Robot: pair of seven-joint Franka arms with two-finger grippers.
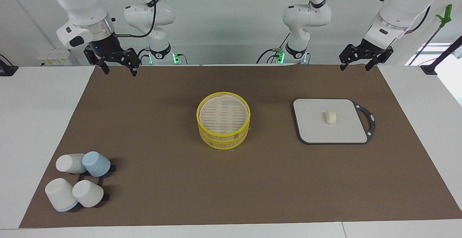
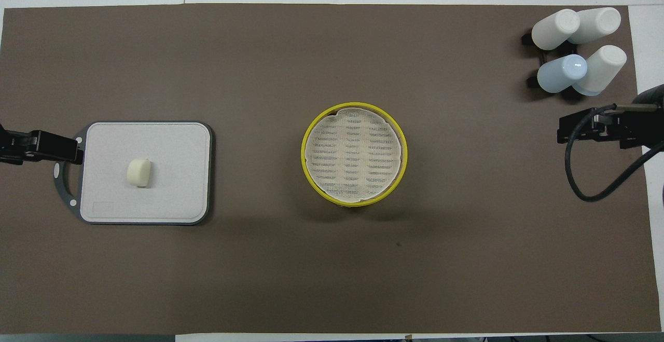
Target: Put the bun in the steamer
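Both jaws spread, nothing held. Left gripper point(image 1: 365, 58) hangs over the middle of the mat's point(image 1: 231, 180) short edge, at my left end of the table; right gripper point(image 1: 116, 61) hangs over the matching spot at the right end, waiting.

Bun point(image 1: 330, 117) sits below and just inward of my left gripper, about mid-board point(image 1: 310, 131), nothing else touching it. Board keeps it off the mat and in plain reach of the left arm, so I'd judge the left does the pick.

Steamer point(image 1: 223, 125) is mid-mat, between my two grippers, well apart from the board. Two stacked rings, and whether that slatted top is a lid or an open base, I can't tell.

Room: bare mat between board and steamer, so a clear carry path. Board's handle point(image 1: 368, 118) points toward the left end, away from that path. Cups point(image 1: 80, 183) are clustered at the right end, well clear. Watch the yellow rim on descent.
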